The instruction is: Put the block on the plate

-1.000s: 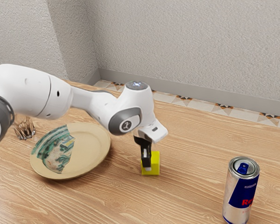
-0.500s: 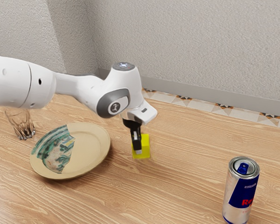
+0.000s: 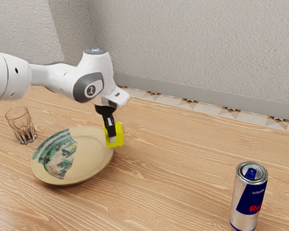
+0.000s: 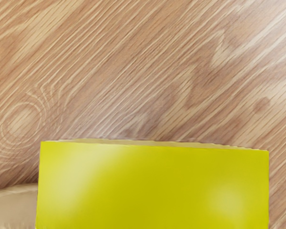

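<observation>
Downward pincer (image 3: 112,138) and block (image 3: 119,136), nearer the plate (image 3: 91,156)

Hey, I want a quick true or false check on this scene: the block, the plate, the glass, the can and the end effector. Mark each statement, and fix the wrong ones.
1. The end effector holds the yellow block. True.
2. The glass is nearer the plate than the can is. True.
3. The yellow block lies loose in the plate's middle. False: it is gripped, by the plate's edge.
4. The glass is tipped over. False: it stands upright.
5. The can stands upright. True.
</observation>
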